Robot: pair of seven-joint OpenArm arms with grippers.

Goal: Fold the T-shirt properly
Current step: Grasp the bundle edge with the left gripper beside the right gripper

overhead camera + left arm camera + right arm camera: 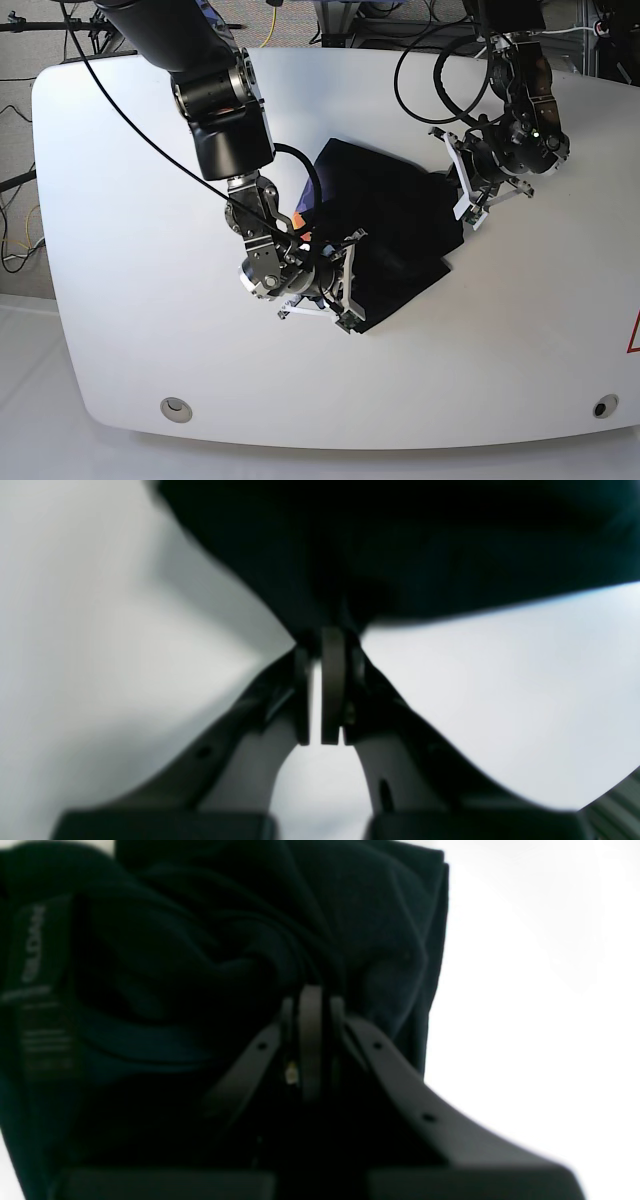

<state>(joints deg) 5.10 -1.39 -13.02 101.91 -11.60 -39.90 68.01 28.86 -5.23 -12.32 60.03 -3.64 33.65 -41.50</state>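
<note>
Presently, all positions are given relative to the T-shirt.

Table (120, 330): white surface bearing the whole scene; bare on every side of the T-shirt, which gives the arms room to carry fabric across.

T-shirt (395, 225): black, bunched into a compact mass near the table's middle, between the two arms. A strip of orange and purple print shows at its edge nearest the right arm. In the right wrist view a neck label with white lettering (34, 945) lies exposed, so the collar region appears to face that gripper. Judged part-folded and not yet flat.

Right arm (215, 95): enters from the far corner of the table and bends down to the T-shirt's near edge, likely so the wrist can pull the edge over the body of the garment.

Left arm (520, 100): comes in from the far side, opposite the right arm, to hold the other end of the same edge.

Right gripper (311, 995): jaws pressed together on a gathered ridge of T-shirt fabric; folds radiate from the tips, indicating tension in the cloth.

Left gripper (330, 635): jaws nearly closed, pinching a black edge of the T-shirt, which spreads above the tips. The cloth appears lifted off the table here.

Risk: thin pinch holds may slip under uneven pull.
</note>
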